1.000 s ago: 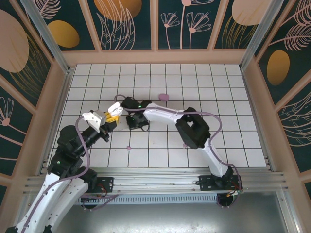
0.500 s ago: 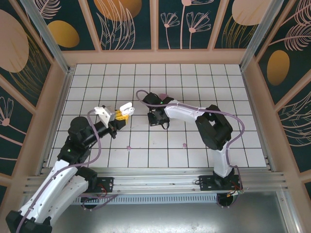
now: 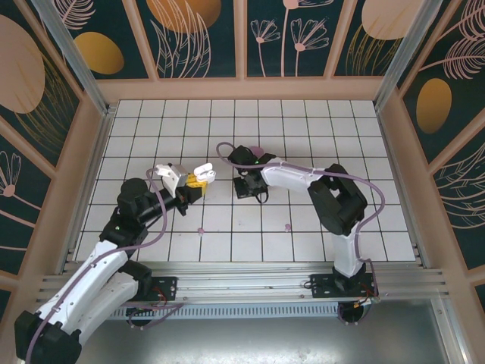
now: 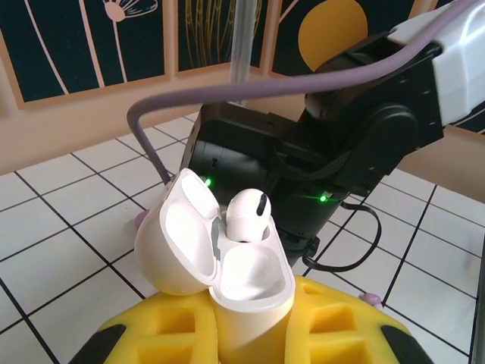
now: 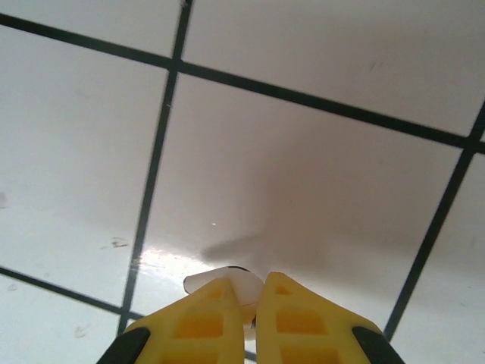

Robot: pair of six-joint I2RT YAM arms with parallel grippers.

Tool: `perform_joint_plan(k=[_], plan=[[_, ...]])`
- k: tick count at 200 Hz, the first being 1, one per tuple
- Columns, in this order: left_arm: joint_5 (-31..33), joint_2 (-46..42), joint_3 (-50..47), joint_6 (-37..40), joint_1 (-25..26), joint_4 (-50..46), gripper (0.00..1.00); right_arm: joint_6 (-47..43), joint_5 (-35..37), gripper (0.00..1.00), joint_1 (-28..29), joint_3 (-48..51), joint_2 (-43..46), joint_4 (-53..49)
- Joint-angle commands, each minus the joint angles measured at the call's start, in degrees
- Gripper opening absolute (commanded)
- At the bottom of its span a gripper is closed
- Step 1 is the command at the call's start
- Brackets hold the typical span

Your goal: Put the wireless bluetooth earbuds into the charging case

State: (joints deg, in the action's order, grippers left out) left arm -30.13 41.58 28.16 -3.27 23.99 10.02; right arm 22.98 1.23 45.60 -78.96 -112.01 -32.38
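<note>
My left gripper point(image 3: 194, 184) is shut on the white charging case point(image 3: 201, 174), holding it above the table left of centre. In the left wrist view the case point(image 4: 250, 292) stands upright between the yellow fingers point(image 4: 345, 326) with its lid point(image 4: 178, 243) swung open to the left. One white earbud point(image 4: 247, 214) sits in the far slot; the near slot is bare. My right gripper point(image 3: 251, 186) hangs just right of the case, pointing down at the tiles. Its yellow fingers point(image 5: 201, 322) are shut on a second white earbud point(image 5: 231, 282), low over the table.
Small pink blobs lie on the white tiled table point(image 3: 326, 144): one behind the right arm point(image 3: 259, 152), one at the front left point(image 3: 201, 229), one at the front centre point(image 3: 287, 226). Wooden walls ring the table. The right arm's cable point(image 4: 356, 254) loops close behind the case.
The right gripper drew away to the right from the case and has since held almost still. The left gripper carried the open case to the right, towards it.
</note>
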Motion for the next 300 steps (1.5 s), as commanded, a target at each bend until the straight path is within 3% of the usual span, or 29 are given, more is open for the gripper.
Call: perform_joint_plan(k=[1, 126, 200, 236, 300], plan=[[-1.6, 0.6, -0.6, -1.1, -0.1, 4.4, 0.00, -1.5, 2.0, 0.06, -0.4, -0.1, 5.3, -0.9], [-3.4, 8.8, 1.9, -2.2, -0.1, 10.3, 0.00, -8.8, 9.3, 0.06, 2.0, -6.6, 9.4, -4.3], [-3.8, 12.7, 1.5, -2.5, -0.1, 14.1, 0.00, -14.2, 15.3, 0.06, 5.5, -5.8, 14.7, 0.2], [-4.4, 14.5, 1.5, -2.7, -0.1, 15.3, 0.00, -15.6, 13.9, 0.10, 5.7, -3.5, 17.8, 2.8], [-5.3, 15.7, 1.9, -1.9, -0.1, 15.8, 0.00, -19.4, 13.4, 0.08, 7.8, -2.5, 19.9, 4.2]])
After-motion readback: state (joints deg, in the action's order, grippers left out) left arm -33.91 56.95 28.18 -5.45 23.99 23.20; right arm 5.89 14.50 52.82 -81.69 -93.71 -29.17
